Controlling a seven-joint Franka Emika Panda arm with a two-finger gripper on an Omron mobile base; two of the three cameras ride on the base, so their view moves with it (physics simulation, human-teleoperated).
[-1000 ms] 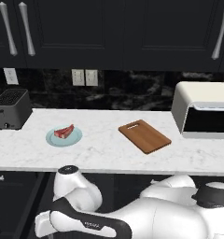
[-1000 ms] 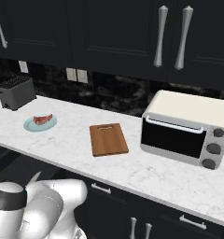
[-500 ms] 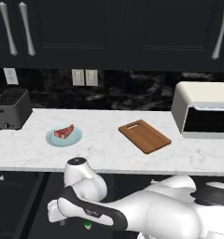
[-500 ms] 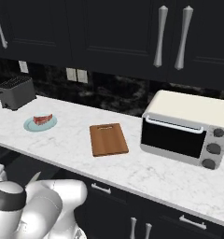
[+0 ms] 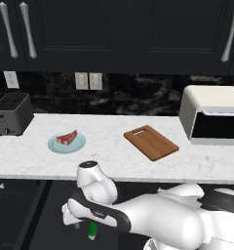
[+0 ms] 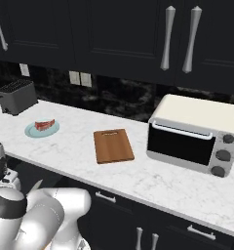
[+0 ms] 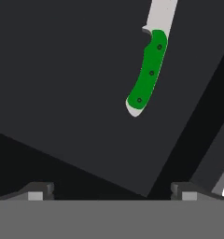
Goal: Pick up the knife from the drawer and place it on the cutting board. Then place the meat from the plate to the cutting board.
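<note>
Stage: knife pickup, nothing placed yet | gripper (image 7: 111, 193) is hanging spread open and empty above the knife (image 7: 149, 70), which is lying in the drawer (image 7: 62, 93) | cutting board (image 5: 151, 142) is sitting bare on the table (image 5: 109, 156) | meat (image 5: 67, 137) is resting on the plate (image 5: 54, 146).
</note>
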